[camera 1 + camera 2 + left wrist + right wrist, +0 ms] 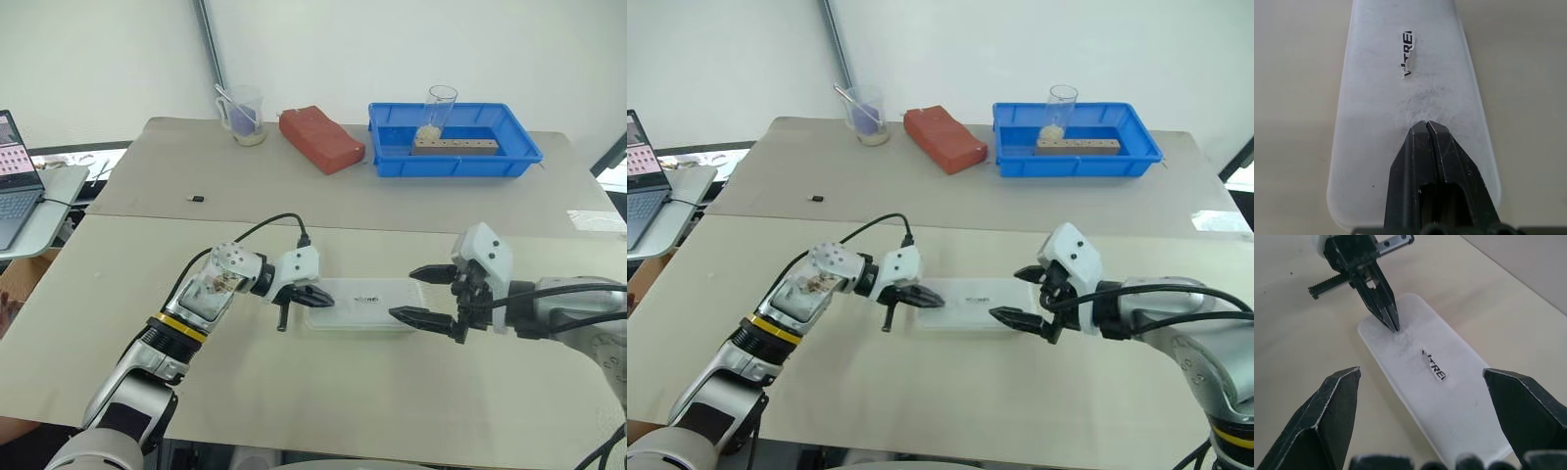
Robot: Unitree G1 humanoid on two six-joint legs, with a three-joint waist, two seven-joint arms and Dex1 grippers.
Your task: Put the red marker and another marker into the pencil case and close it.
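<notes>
Both ends of the pencil case (365, 303) face a pincer, sides clear

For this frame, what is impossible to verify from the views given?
- Contents of the pencil case: its opaque white lid is down in every view, so whether any marker is inside stays unseen.
- Latching: the case's edges are too small in the head views; the left gripper, shut, covers one end.
- Lid lettering: torn and partly cut off in the left wrist view.
</notes>
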